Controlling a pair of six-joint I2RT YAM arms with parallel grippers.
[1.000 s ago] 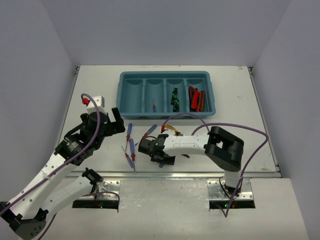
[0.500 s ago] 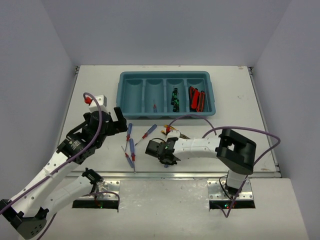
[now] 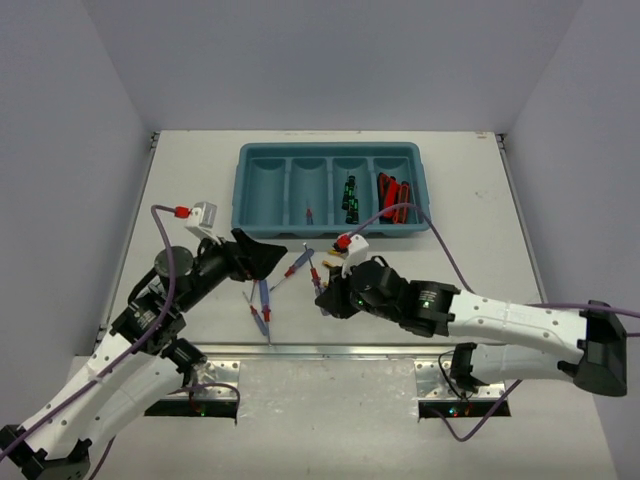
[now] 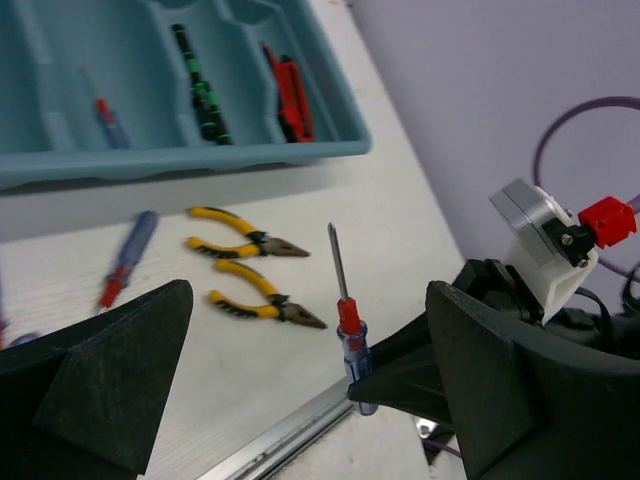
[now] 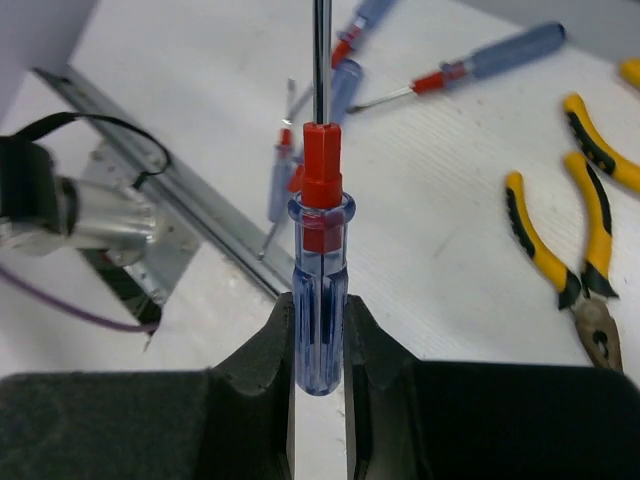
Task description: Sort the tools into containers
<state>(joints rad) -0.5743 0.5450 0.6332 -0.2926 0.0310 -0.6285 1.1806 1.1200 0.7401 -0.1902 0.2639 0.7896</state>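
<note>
My right gripper [image 3: 330, 296] [image 5: 320, 318] is shut on the handle of a blue-and-red screwdriver [image 5: 320, 280] [image 4: 353, 338], held off the table with its shaft pointing away from the jaws. My left gripper [image 3: 264, 256] [image 4: 310, 400] hangs wide open just left of it, holding nothing. Other blue-and-red screwdrivers [image 3: 263, 300] [image 5: 490, 62] lie on the table below it. Two yellow-handled pliers [image 4: 245, 242] [image 5: 540, 240] lie beside them. The teal tray [image 3: 241, 190] [image 4: 150, 168] stands at the back with four compartments.
In the tray lie one blue-and-red screwdriver [image 3: 309, 215], black-and-green screwdrivers [image 3: 351, 195] and red utility knives [image 3: 392, 197]; the leftmost compartment shows nothing. A metal rail [image 3: 330, 349] runs along the table's near edge. Purple cables loop over both arms.
My right gripper shut on a blue-and-red screwdriver and lifted it while that arm stretched out low to the right. My left gripper swung right toward the table's middle, still open.
</note>
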